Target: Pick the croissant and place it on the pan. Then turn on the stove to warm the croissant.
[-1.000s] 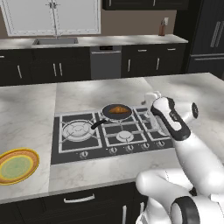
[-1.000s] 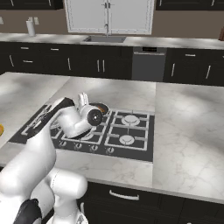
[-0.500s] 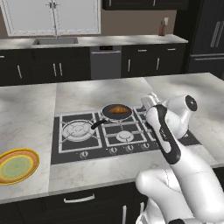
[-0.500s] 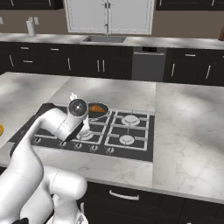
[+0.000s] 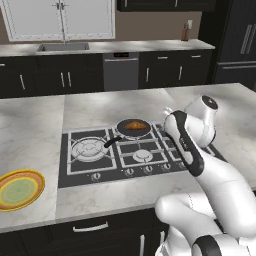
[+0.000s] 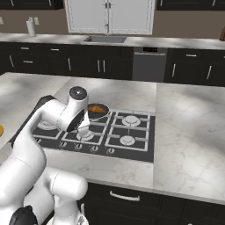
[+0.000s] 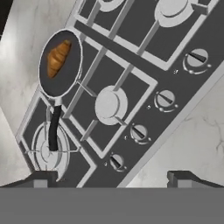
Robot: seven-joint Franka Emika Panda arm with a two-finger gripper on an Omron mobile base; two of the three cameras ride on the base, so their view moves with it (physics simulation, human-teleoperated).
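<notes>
Hand view, croissant in pan, unlabelled knobs

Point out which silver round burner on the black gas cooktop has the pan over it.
The rear middle burner: the small black frying pan sits over it, holding the golden-brown croissant. The other burners, like the front middle one, stand bare.

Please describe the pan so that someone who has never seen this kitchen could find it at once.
Look at the black stove set in the marble island. On a rear burner near its middle sits the pan: small, round and black, its short handle pointing toward the front-left burner. It is the only cookware there, and a golden croissant lies inside.
</notes>
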